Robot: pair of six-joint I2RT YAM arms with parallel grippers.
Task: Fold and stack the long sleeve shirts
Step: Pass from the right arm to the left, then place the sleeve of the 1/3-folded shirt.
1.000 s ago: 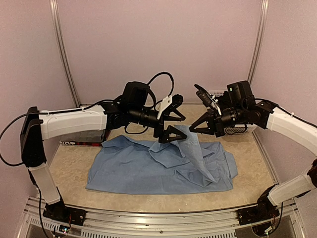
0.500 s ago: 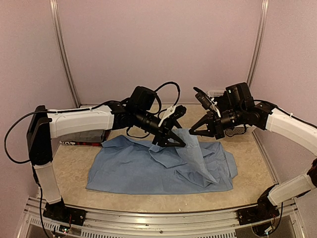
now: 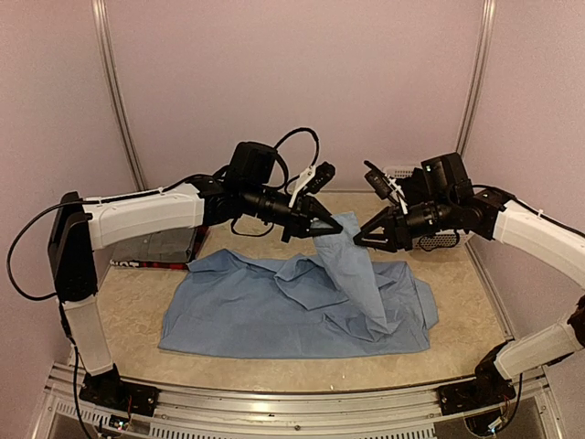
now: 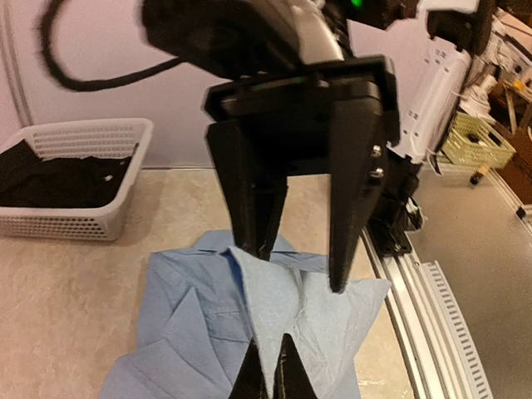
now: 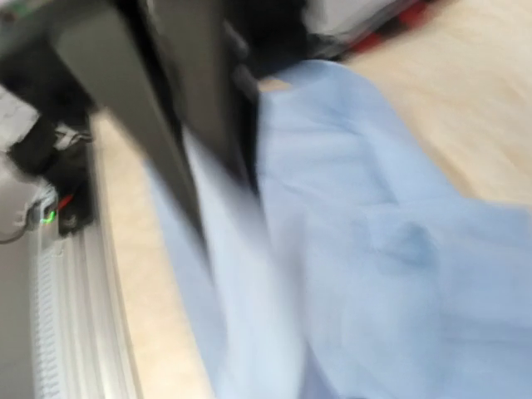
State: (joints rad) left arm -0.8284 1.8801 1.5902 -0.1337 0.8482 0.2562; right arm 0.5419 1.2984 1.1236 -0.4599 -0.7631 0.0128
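Note:
A large light blue long sleeve shirt [image 3: 238, 311] lies spread across the table, and a fold [image 3: 352, 265] near its middle is pulled up into a peak. My left gripper [image 3: 322, 230] is shut on the top of that fold; in the left wrist view its tips [image 4: 272, 370] pinch a strip of blue cloth [image 4: 274, 307]. My right gripper [image 3: 362, 240] faces it from the right with its jaws apart, one finger [image 4: 249, 208] at the cloth's upper edge, the other [image 4: 349, 216] clear of it. The right wrist view is blurred and shows mostly blue cloth [image 5: 374, 216].
A grey shirt [image 3: 169, 245] and a red-and-black plaid one [image 3: 137, 264] lie at the left under my left arm. A white mesh basket [image 3: 439, 240] holding dark clothes stands at the back right, also seen as the basket [image 4: 75, 220] in the left wrist view. An aluminium rail [image 3: 302, 402] runs along the near edge.
My left gripper moved onto the raised fold and shut on it. My right gripper, shut on that fold before, has opened, and the peak has risen slightly.

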